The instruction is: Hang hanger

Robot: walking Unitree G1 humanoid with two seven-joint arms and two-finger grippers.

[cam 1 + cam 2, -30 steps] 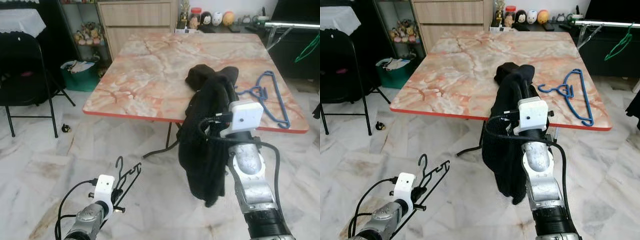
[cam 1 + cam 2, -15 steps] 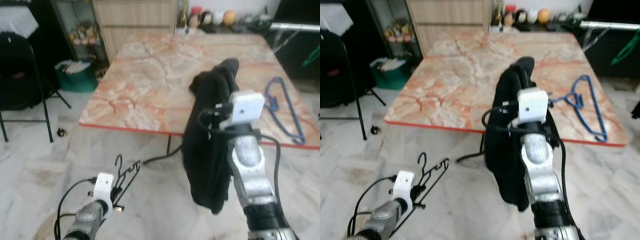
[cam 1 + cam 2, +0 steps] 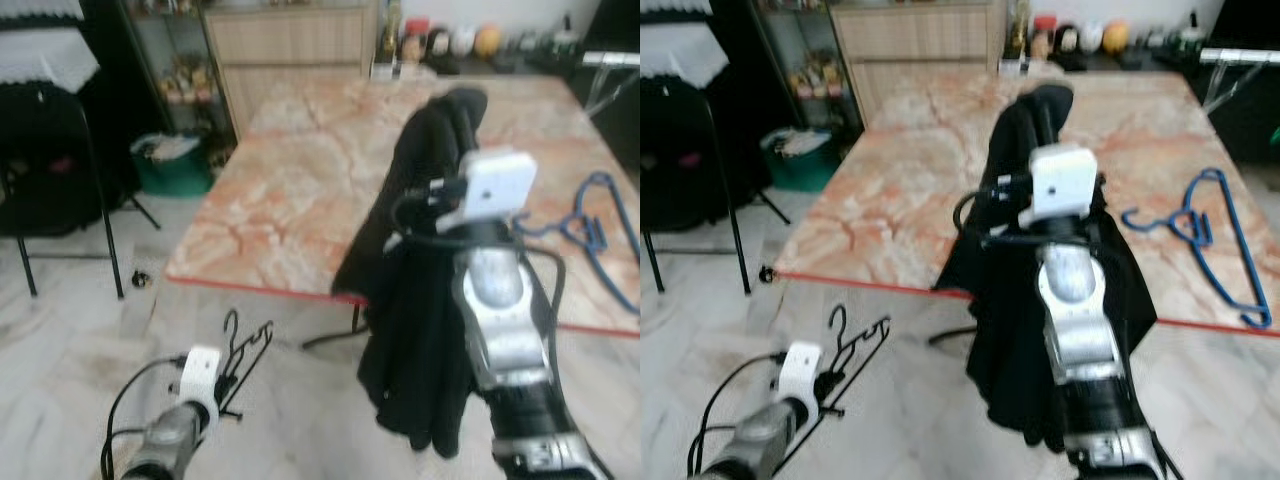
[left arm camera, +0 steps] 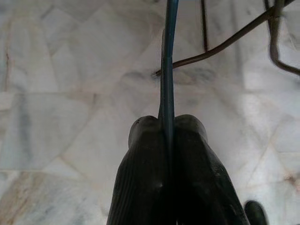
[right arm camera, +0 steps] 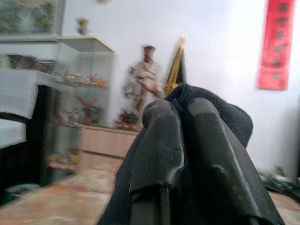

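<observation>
A black wire hanger (image 3: pixel 246 345) hangs low over the marble floor at the lower left, with my left gripper (image 3: pixel 224 386) shut on one of its wires (image 4: pixel 168 56). In the left wrist view the two fingers (image 4: pixel 145 154) press together on that thin wire. My right gripper (image 5: pixel 180 110) is raised in front of me and shut on a black garment (image 3: pixel 415 310), which drapes down along the arm in front of the table edge. Its fingertips are buried in the cloth. A blue hanger (image 3: pixel 1208 228) lies on the marble table (image 3: pixel 290 190) at the right.
A black folding chair (image 3: pixel 50 170) stands at the left, with a green basket (image 3: pixel 175 160) beyond it by a wooden cabinet (image 3: pixel 300 40). Small figures stand beyond the table's far edge (image 3: pixel 1080 38). Table legs (image 4: pixel 234 35) cross the floor near the black hanger.
The camera has shifted. My right gripper has lifted the black garment higher, so more of it hangs free of the table. The left gripper still holds the black hanger low.
</observation>
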